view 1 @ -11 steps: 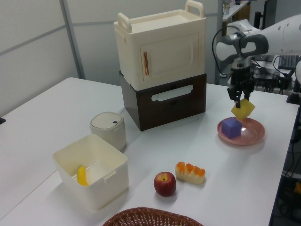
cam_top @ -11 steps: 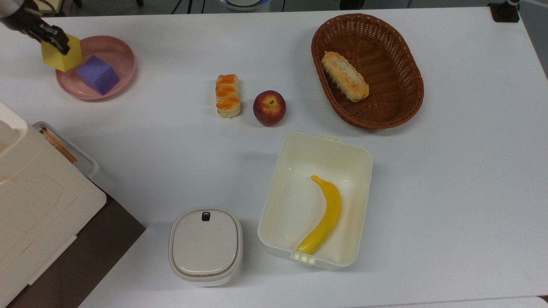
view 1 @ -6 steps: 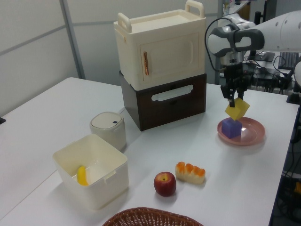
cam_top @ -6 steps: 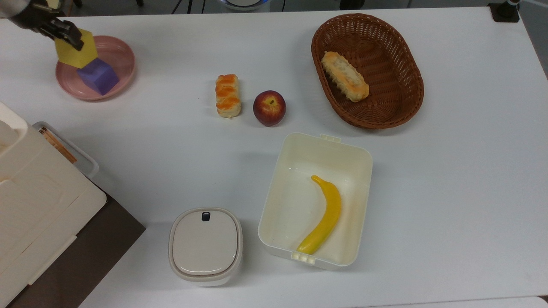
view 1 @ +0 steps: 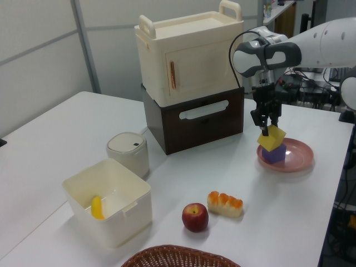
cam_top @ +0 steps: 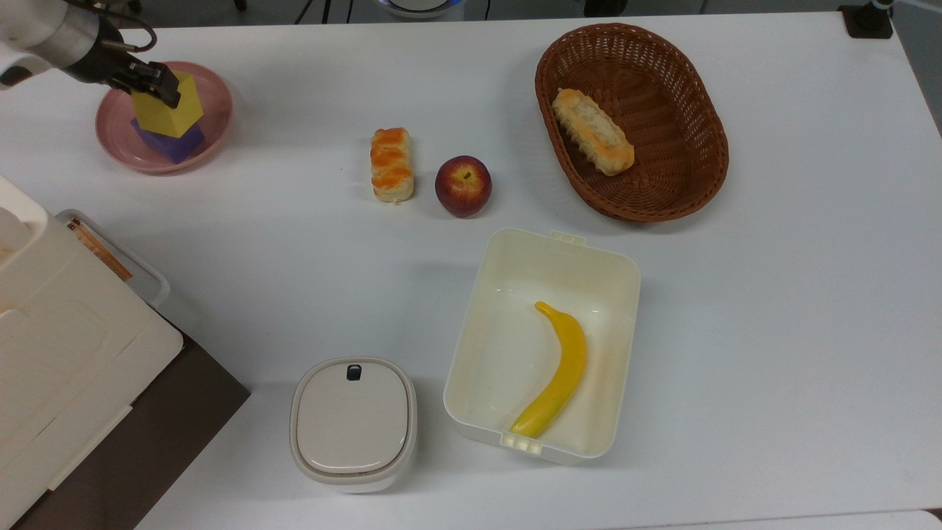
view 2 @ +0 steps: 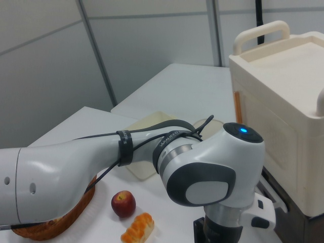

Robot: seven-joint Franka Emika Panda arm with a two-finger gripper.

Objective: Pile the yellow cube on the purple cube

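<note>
claw point(view 1: 267, 127) clamped on the yellow cube point(cam_top: 168, 108), tilted, directly above the purple cube point(cam_top: 174, 144) below it in the pink plate point(cam_top: 215, 118). contact unclear; levelling, lowering and release outstanding.

My arm point(view 2: 152, 167) fills the right view's foreground, its white link banded by a black strap point(view 2: 125, 148) and cable, a blue light point(view 2: 243, 130) on the joint. Below it lie an apple point(view 2: 123, 203) and a glazed bread roll point(view 2: 137, 228); a cream cabinet point(view 2: 283, 116) stands at the right view's right.
</note>
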